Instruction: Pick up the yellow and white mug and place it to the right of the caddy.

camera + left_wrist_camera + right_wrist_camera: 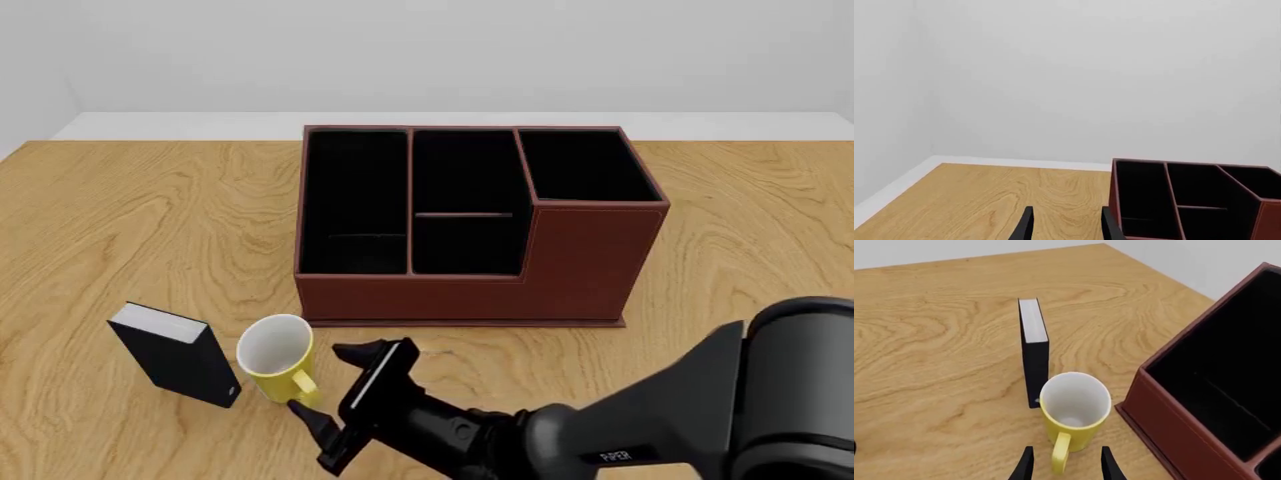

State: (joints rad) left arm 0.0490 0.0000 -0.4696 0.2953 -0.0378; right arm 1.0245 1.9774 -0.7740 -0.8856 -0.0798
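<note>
The yellow and white mug (276,355) stands upright in front of the caddy's left end, its handle pointing toward my right gripper. The caddy (574,270) is a large reddish-brown box in the table's middle. My right gripper (334,390) is open just at the mug's near side. In the right wrist view the mug (1074,410) is close ahead, its handle lies between the open right gripper's (1066,465) fingertips, and the caddy (1174,420) is beside it. My left gripper (1067,227) is open and empty, above the table beside the caddy (1267,220); it does not show in the front view.
A small black book (174,355) with white pages stands just left of the mug, almost touching it; it also shows in the right wrist view (1033,350) behind the mug. Bare wooden table (747,230) lies right of the caddy.
</note>
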